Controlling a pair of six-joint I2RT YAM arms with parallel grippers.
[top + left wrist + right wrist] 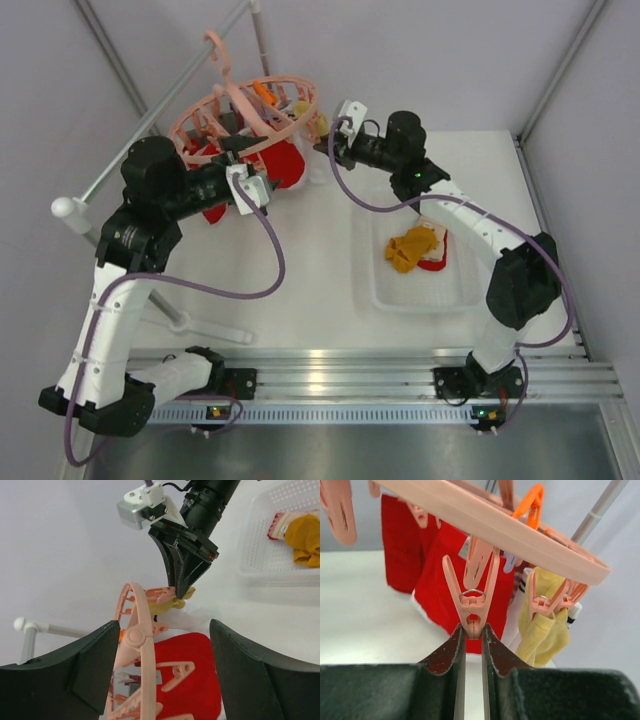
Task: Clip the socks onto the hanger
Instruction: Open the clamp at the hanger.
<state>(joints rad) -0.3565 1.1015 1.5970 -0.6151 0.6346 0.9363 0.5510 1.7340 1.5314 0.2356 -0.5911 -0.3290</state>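
Top: salmon hanger (245, 105) far left, red socks (285, 165) already pegged on it; yellow sock (412, 248) lies in white basket (400, 298) on table, well apart
Left wrist: left gripper (164, 625) faces hanger, jaws wide apart, empty
Right wrist: right gripper (472, 630) jaws pinched on empty peg (472, 605) tip; likely better squeezing splayed upper handles so peg opens

Hanger (520, 535): salmon-pink plastic, smooth, faint sheen. Clip peg (471, 614): same plastic, fitted with a bright metal wire spring. Red socks (435, 595) and yellow sock (545, 630): soft knit cloth, matt. Rail (602, 505): grey metal, satin finish. Tray (260, 545): translucent white plastic, perforated. Right gripper (473, 632): matt black fingers, inner faces scuffed reddish-brown. Table (310, 260): white, smooth, matt.
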